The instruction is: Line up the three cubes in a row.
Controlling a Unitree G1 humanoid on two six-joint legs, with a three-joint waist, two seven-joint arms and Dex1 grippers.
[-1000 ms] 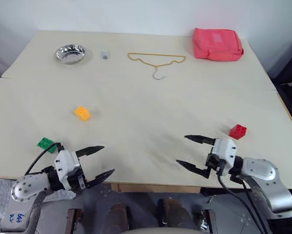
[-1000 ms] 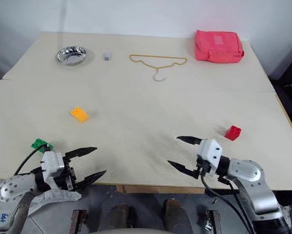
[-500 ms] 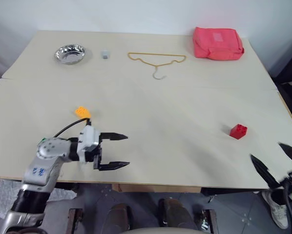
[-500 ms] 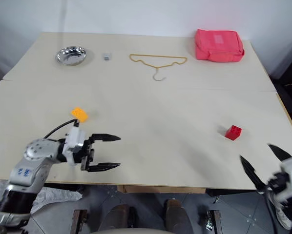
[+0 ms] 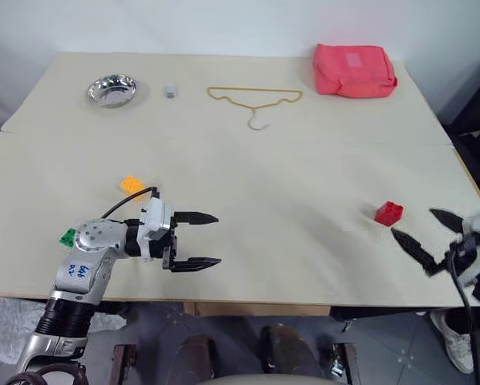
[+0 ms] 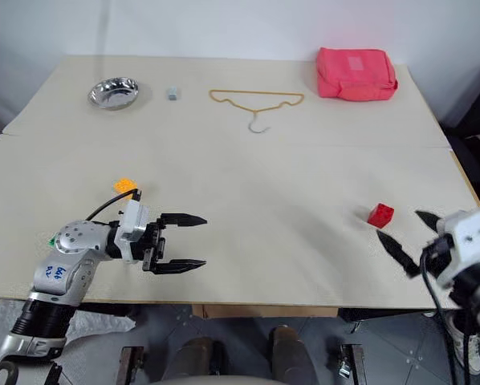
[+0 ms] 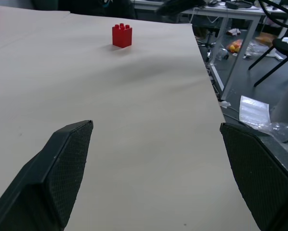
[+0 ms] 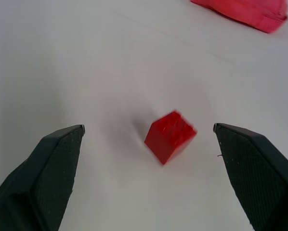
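Left jaws: I see my left gripper (image 5: 208,239) spread wide with nothing between its fingers, held low over the near part of the surface (image 5: 256,184) and pointing across toward the robot's right.
Right jaws: my right gripper (image 5: 433,237) is also wide open and holds nothing; it sits at the near right edge of the surface, pointing forward.
Red cube and right jaws: the red cube (image 5: 389,212) stands on the surface just ahead of the right fingertips, apart from them; in the right wrist view it (image 8: 170,136) lies ahead and between the two fingers (image 8: 43,178), touched by neither.
Red cube and left jaws: from the left wrist view I see it (image 7: 122,35) far ahead, well apart from the left fingers (image 7: 62,168), with bare surface between.
Orange-yellow cube: it (image 5: 132,184) lies on the surface near the left gripper's body, on its far side, behind the fingertips and not between them.
Green cube: it (image 5: 67,237) sits near the front left edge, partly hidden by my left arm, also behind the jaws.
Cube layout: the three are well apart, two at the left and one at the right; not in a row.
Far side of surface: a steel bowl (image 5: 111,89), a tiny grey block (image 5: 169,91), a yellow wire hanger (image 5: 255,100) and a pink pouch (image 5: 354,70) lie along the back, well away from both grippers.
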